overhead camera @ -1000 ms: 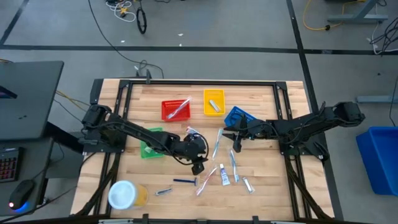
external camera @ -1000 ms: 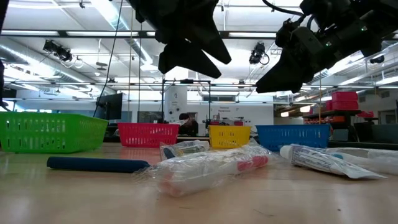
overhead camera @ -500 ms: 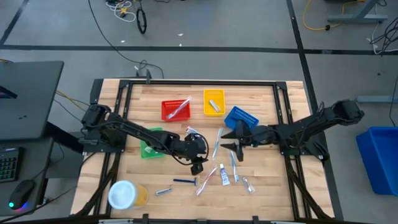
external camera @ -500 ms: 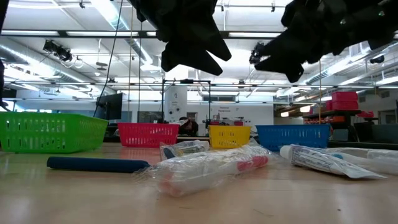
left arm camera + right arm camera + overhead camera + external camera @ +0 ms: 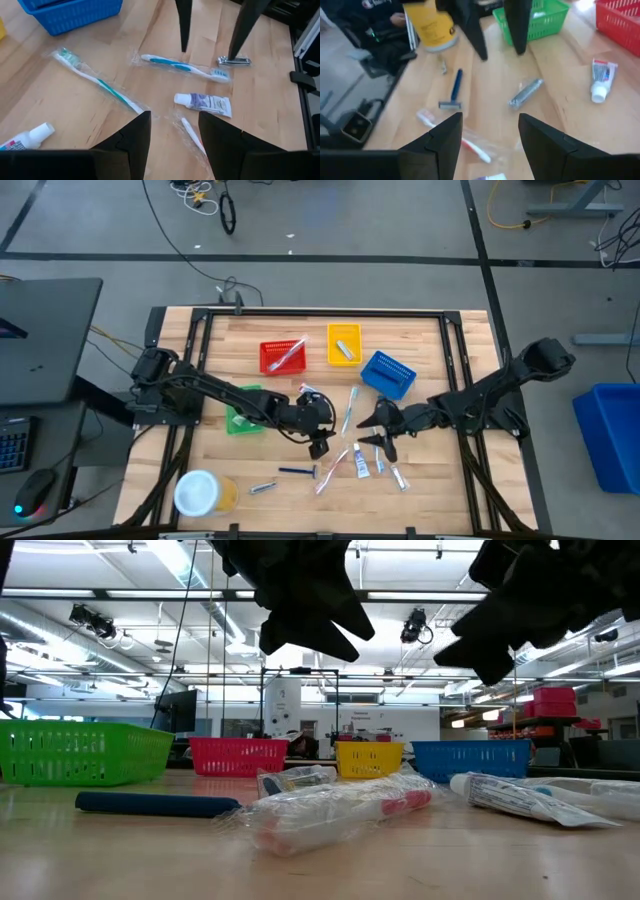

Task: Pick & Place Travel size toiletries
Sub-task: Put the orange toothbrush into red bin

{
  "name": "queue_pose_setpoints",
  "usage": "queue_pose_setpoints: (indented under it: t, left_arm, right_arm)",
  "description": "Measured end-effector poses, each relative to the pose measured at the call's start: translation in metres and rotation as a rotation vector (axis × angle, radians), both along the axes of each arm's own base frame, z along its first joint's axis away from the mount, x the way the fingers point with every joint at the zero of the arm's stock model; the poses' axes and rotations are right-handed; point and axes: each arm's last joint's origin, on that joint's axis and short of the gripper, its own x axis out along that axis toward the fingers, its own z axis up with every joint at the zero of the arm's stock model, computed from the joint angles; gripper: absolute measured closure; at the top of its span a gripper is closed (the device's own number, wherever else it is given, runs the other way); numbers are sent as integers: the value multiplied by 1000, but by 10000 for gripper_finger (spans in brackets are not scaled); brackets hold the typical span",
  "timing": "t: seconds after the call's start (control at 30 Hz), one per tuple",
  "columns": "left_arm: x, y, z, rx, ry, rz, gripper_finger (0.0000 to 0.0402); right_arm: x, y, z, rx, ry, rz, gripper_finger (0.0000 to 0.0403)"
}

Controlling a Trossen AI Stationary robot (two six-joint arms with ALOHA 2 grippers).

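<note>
Travel size toiletries lie flat and loose on the wooden table: a teal toothbrush (image 5: 95,82), a blue toothbrush (image 5: 185,66), a small tube (image 5: 205,102), a blue-handled razor (image 5: 454,90), a silver tube (image 5: 525,93) and a wrapped toothbrush (image 5: 340,810). My left gripper (image 5: 318,442) hangs open above the table's middle, near the razor (image 5: 297,471). My right gripper (image 5: 378,430) hangs open just right of it, over the tubes and brushes. Neither has anything between its fingers.
Red (image 5: 283,356), yellow (image 5: 343,345) and blue (image 5: 387,373) baskets stand along the far half, and a green one (image 5: 240,412) under the left arm. A white-lidded jar (image 5: 203,493) stands at the near left corner. The two grippers face each other closely.
My right gripper has swung from beside the blue basket toward the table's near edge, ending over the scattered toiletries, and its fingers have spread wider. My left gripper has kept still. No toiletry has moved.
</note>
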Motion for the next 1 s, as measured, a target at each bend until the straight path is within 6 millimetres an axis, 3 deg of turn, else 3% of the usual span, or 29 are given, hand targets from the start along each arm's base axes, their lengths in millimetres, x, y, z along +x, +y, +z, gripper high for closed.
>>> queue_pose_setpoints:
  t: [0.23, 0.5, 0.83, 1.0]
  left_arm:
    - [1, -6, 0, -65, -4, -43, 226]
    - [3, -35, -13, -95, -24, -137, 226]
    - [6, -57, -56, -127, 87, -164, 224]
    - [10, -65, -69, -130, 76, -159, 203]
  right_arm:
    - [0, 7, -9, -22, 36, 12, 207]
    - [-1, 8, -11, -34, 51, 70, 210]
    - [-1, 8, -13, -104, 63, 98, 213]
    - [-1, 8, -14, -112, 65, 102, 215]
